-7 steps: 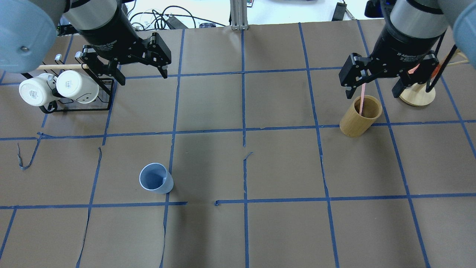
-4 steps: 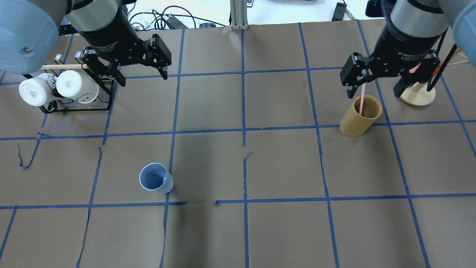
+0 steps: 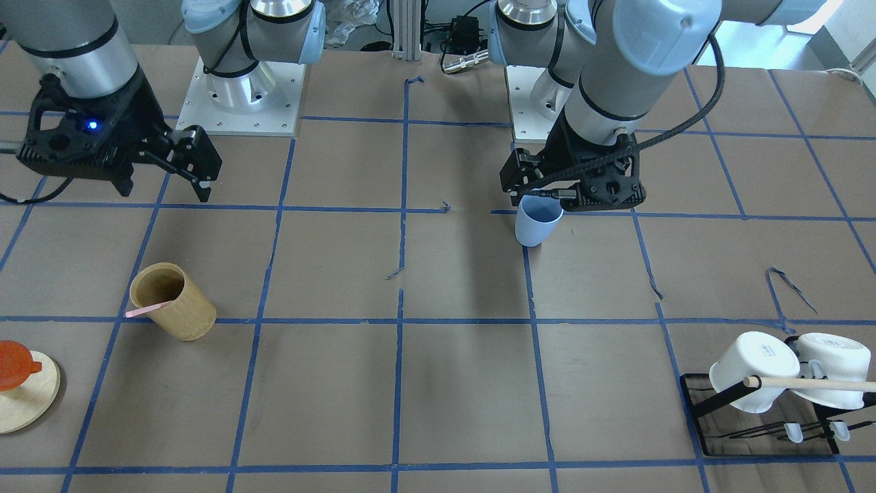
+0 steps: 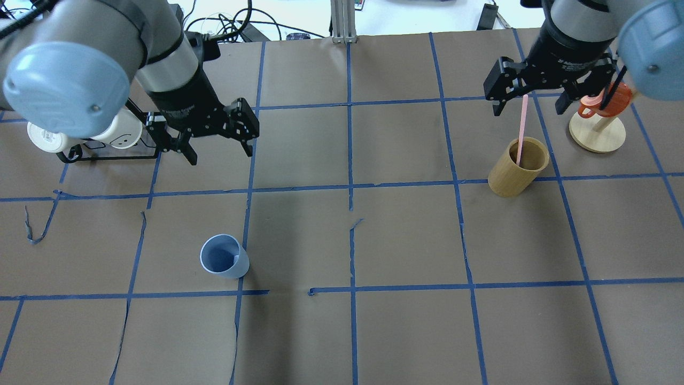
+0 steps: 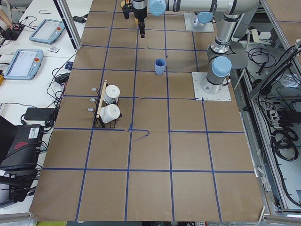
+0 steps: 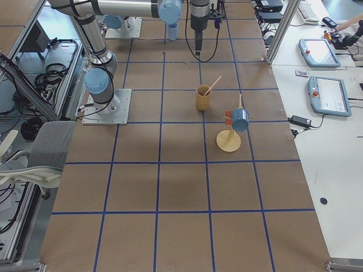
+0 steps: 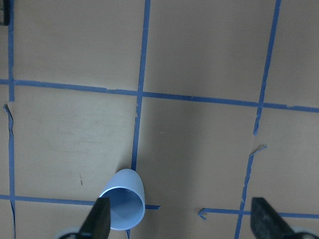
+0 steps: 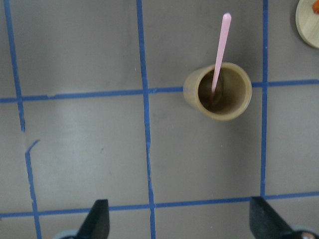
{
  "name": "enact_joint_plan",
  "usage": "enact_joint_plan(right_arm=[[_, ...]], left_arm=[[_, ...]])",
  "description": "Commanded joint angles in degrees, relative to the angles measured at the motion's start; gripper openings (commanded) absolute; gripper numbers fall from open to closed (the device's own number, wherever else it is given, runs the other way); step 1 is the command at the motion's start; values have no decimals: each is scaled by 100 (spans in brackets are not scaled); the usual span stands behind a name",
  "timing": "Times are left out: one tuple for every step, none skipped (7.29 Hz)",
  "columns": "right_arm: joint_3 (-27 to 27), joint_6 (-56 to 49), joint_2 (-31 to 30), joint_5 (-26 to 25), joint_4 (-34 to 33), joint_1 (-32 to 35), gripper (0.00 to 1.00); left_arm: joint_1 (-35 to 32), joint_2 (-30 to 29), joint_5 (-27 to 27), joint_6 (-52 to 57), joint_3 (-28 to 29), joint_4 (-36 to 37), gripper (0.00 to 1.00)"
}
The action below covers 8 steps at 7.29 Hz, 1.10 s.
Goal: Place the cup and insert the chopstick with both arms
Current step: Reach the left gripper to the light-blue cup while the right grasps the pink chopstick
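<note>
The cup [image 4: 224, 256] stands upright and empty, mouth up, on the papered table [image 4: 406, 235]. It is on the robot's left half, toward the near side, just left of a blue tape line [image 4: 245, 214]. The left gripper [image 4: 220, 152] hangs in the air, apart from the cup. Its jaws are wide and nothing is between them. From overhead it shows beyond the cup, and its wrist camera sees the cup low in the picture, close by one finger. On the right half, toward the far side, the holder [image 4: 507, 179] stands upright with the pink chopstick [image 4: 521, 125] inside it. The chopstick leans on the rim with its upper end sticking well out. The right gripper [image 4: 528, 107] hovers above the holder, touching neither it nor the chopstick. Its jaws are also spread wide and empty. At the far left a black wire rack [image 3: 753, 428] carries two white mugs [image 3: 749, 370] lying on their sides, with a wooden rod [image 3: 814, 385] across them. At the far right, just beside the holder, a round wooden stand [image 4: 596, 136] bears an orange cup [image 4: 609, 99]. In the right side view something blue, perhaps another cup, hangs on it too.
</note>
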Motion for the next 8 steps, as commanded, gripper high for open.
enact_joint_plan(right_arm=[[14, -45, 405, 3, -569, -8, 100], [40, -289, 632, -14, -848, -34, 100], [153, -849, 652, -23, -1190, -121, 100], [250, -1533, 661, -23, -1298, -296, 100], [390, -1757, 713, 64, -1325, -472, 100], [522, -2038, 861, 47, -1717, -517, 100], [619, -2458, 924, -14, -2104, -604, 100], [742, -2437, 977, 90, -2256, -684, 100]], left_arm=[[1, 27, 59, -72, -1336, 886, 100], [-8, 71, 85, -99, -1899, 1370, 100], [1, 115, 111, -73, -2140, 1575, 100], [-77, 20, 181, -73, -2264, 1533, 100], [-95, -68, 426, -142, -2431, 1602, 100], [-87, -69, 437, -108, -2424, 1629, 96], [-87, -69, 428, -116, -2432, 1629, 44], [-78, -69, 428, -64, -2432, 1621, 0]])
